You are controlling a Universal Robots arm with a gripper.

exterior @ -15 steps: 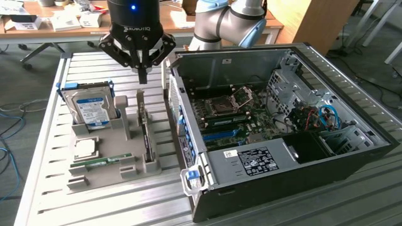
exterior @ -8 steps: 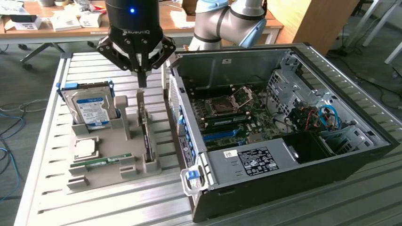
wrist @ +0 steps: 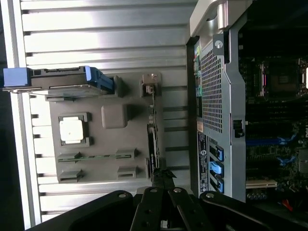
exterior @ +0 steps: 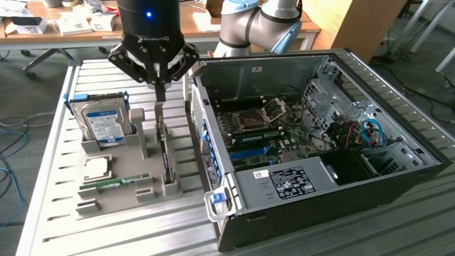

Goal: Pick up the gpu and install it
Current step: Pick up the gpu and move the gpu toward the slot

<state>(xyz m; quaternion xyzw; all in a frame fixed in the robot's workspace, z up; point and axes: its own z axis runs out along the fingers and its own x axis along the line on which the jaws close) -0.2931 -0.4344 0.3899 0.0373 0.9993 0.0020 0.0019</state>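
Slatted metal bench: Robotiq pincer shut above gpu upright in grey holder.

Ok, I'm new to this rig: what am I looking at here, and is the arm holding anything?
One picture is from a camera off to the side; the other looks down from the arm's wrist. The machine is a robot arm ending in a gripper, which is shut. On the slatted metal table sits a grey holder with parts: a hard drive, a square processor chip, a green memory stick and the gpu, standing on edge in its slot. Beside it is an open computer case. The gripper hangs right over the gpu; it is holding nothing.
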